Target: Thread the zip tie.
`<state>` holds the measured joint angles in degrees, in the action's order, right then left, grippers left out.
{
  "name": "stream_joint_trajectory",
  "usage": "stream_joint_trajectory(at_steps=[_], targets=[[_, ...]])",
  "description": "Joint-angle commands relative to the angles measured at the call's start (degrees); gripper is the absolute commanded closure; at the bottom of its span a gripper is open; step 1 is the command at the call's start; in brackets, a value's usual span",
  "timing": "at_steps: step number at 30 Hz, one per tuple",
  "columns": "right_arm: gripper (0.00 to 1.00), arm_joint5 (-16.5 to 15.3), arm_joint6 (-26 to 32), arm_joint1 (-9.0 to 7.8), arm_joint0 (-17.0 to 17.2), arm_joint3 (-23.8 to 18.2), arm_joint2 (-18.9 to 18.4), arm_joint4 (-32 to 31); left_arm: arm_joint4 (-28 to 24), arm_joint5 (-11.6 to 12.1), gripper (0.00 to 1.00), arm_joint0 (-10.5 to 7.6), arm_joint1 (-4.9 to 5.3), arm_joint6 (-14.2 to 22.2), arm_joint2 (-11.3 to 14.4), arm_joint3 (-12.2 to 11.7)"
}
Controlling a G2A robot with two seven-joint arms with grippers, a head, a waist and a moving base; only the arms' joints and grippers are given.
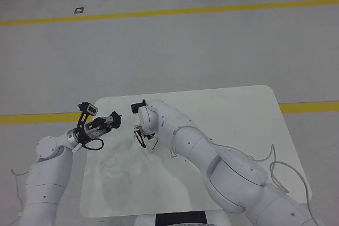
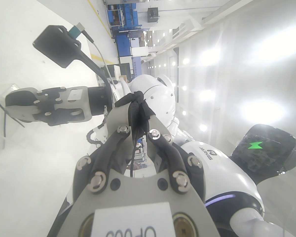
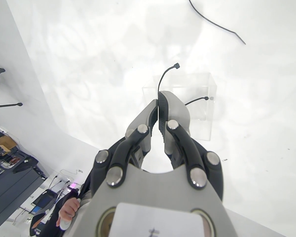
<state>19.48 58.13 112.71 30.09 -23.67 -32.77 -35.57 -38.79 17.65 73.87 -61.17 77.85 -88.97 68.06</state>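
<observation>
Pinching a black zip tie point(image 3: 176, 66) between fingers pressed tight together, the right pincer point(image 3: 158, 99) points down at the white counter point(image 1: 243, 124), just above a clear box point(image 3: 199, 117). The tie's head curls out beyond the fingertips, and another tie shows past one finger. The left pincer point(image 2: 135, 102) hangs in the air near it, over the counter's corner. Its fingers are also pressed together, with a thin black strip point(image 2: 132, 149) running down between them; whether that is another tie I cannot tell. A loose zip tie point(image 3: 212, 24) lies flat on the counter, apart from the box.
</observation>
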Motion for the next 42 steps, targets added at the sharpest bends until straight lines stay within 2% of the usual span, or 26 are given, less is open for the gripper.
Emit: stream_joint_trajectory(at_steps=[1,7,11,14,16,18,19,31,33,38,42], targets=[[1.00,0.0,0.1,-0.15,0.2,-0.4,-0.5,-0.3,0.0,0.0,1.00,0.00,0.00,0.0,0.0,0.0],[1.00,0.0,-1.7,-1.15,1.1,-1.9,-3.3,-0.3,0.0,0.0,1.00,0.00,0.00,0.0,0.0,0.0],[1.00,0.0,-3.3,-2.42,2.1,-3.9,-5.9,0.2,0.0,0.0,1.00,0.00,0.00,0.0,0.0,0.0],[1.00,0.0,-3.3,-3.97,3.1,-6.4,-7.9,-0.2,0.0,0.0,1.00,0.00,0.00,0.0,0.0,0.0],[1.00,-1.3,-2.9,-5.38,4.4,-9.0,-9.7,-0.3,0.0,0.0,1.00,0.00,0.00,0.0,0.0,0.0],[1.00,-4.7,-1.6,-6.99,6.0,-12.2,-11.4,-0.6,0.0,0.0,1.00,0.00,0.00,0.0,0.0,0.0],[1.00,-5.1,-1.4,-7.23,6.3,-12.7,-11.6,-0.8,0.0,0.0,1.00,0.00,0.00,0.0,0.0,0.0],[1.00,-5.1,-1.4,-7.23,6.3,-12.7,-11.6,-0.8,0.0,0.0,1.00,0.00,0.00,0.0,0.0,0.0],[1.00,-5.3,-2.8,-7.44,6.9,-12.6,-12.1,-0.7,0.0,0.0,1.00,0.00,0.00,0.0,0.0,0.0],[1.00,-9.8,-2.8,-9.35,8.3,-13.9,-16.4,2.1,0.0,0.0,1.00,0.00,0.00,0.0,0.0,0.0],[1.00,-14.9,-1.2,-11.77,11.0,-17.6,-20.9,4.0,0.0,0.0,1.00,0.00,0.00,0.0,0.0,0.0]])
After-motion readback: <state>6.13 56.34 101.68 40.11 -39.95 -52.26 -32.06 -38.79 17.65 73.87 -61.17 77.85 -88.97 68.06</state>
